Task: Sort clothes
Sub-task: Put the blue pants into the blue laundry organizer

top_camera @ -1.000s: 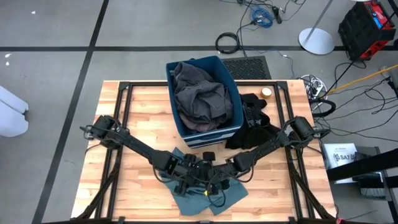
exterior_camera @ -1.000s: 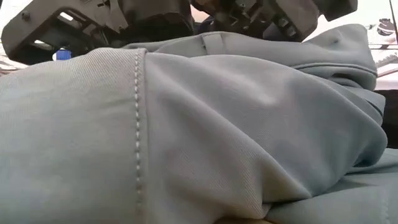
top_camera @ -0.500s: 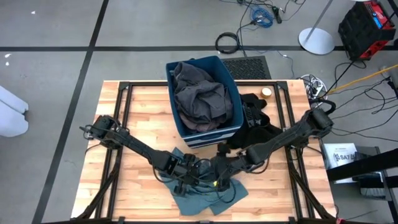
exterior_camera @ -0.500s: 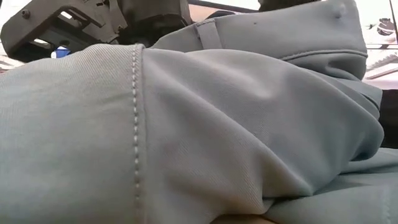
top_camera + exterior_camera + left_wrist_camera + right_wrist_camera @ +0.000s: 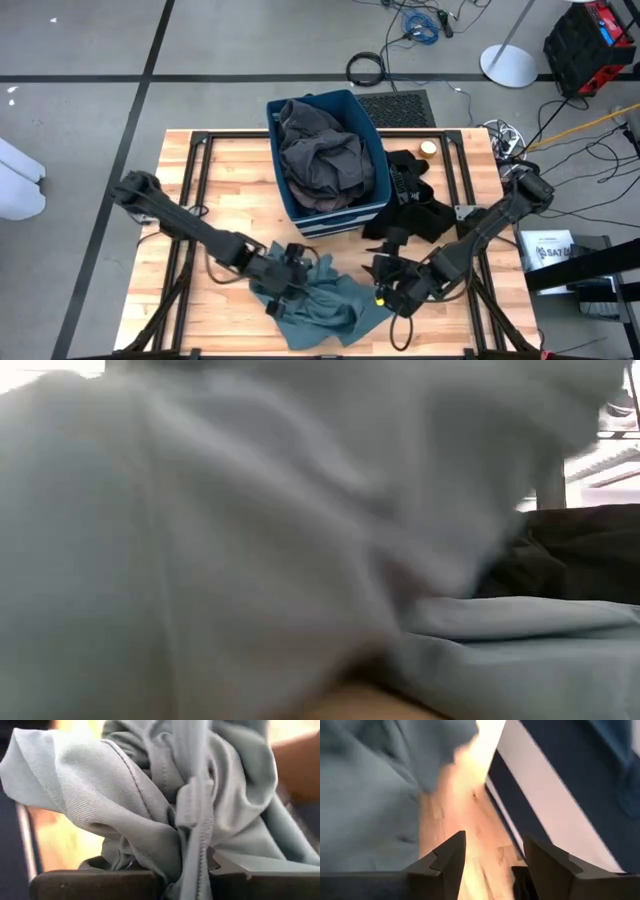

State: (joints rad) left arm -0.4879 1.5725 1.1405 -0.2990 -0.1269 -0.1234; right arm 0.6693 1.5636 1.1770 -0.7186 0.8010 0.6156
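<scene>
Places are given from the navy bin [image 5: 327,160] standing at the table's [image 5: 230,170] far middle. In front of the bin and a little to its left, the left gripper [image 5: 288,280] is seen clamped shut on a bunched fold of the grey-green garment [image 5: 330,312]; in the left wrist view the cloth [image 5: 150,805] is gathered tightly between the fingers. The rest of that garment is spread on the wood directly in front of the bin. In front of the bin and slightly to its right, the right gripper [image 5: 388,285] is held with its fingers [image 5: 447,857] parted and nothing between them, just beside the garment's edge. Inside the bin a dark grey garment [image 5: 322,152] is already piled. Against the bin's right side a black garment [image 5: 410,205] lies on the table. The sorting is judged partly done: one item is binned, one is gripped, and the black piece is untouched. No pink, blue or red pieces can be made out.
</scene>
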